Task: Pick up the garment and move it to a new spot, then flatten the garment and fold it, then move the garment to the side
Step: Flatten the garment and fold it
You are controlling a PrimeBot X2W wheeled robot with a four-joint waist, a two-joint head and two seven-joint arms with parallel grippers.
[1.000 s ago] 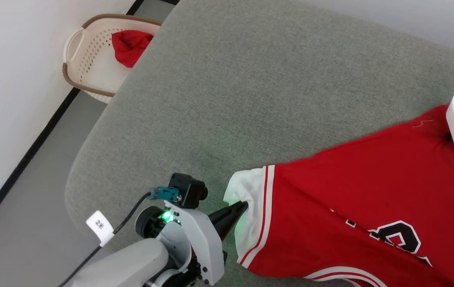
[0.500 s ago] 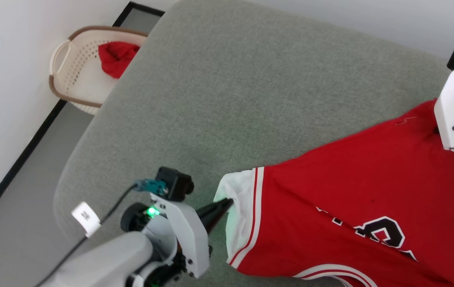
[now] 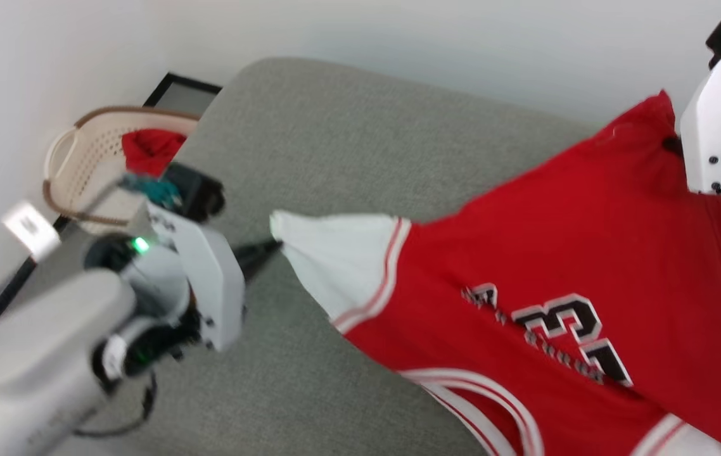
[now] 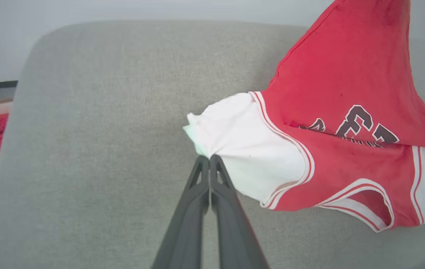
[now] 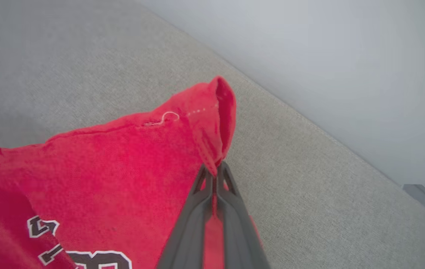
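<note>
You are looking down on a broad padded surface (image 3: pixel 310 139) covered in grey-green woven fabric, its far left corner rounded, with a plain pale wall (image 3: pixel 398 38) running behind it. At the far left, a cream perforated basket (image 3: pixel 75 152) with a brown braided rim is sitting on the floor beside the surface, and a small red cloth (image 3: pixel 148 149) is lying crumpled in it.

Moving right, your left end effector (image 4: pixel 209 160) is clenching its two dark tapered fingers on a bunched corner of the white lining (image 3: pixel 335 259). The garment (image 3: pixel 588 240) is hanging stretched between both arms over the right half of the surface, sloping up toward the far right. It is showing smooth red knit, white-and-red striped trim (image 3: pixel 386 278) along the lining and armhole, and black block lettering (image 3: pixel 563 329) outlined in white, blurred in the head view.

At the far right, your right end effector (image 5: pixel 215 173) is gripping a folded red hem corner, with a loose white thread showing near the stitching.
</note>
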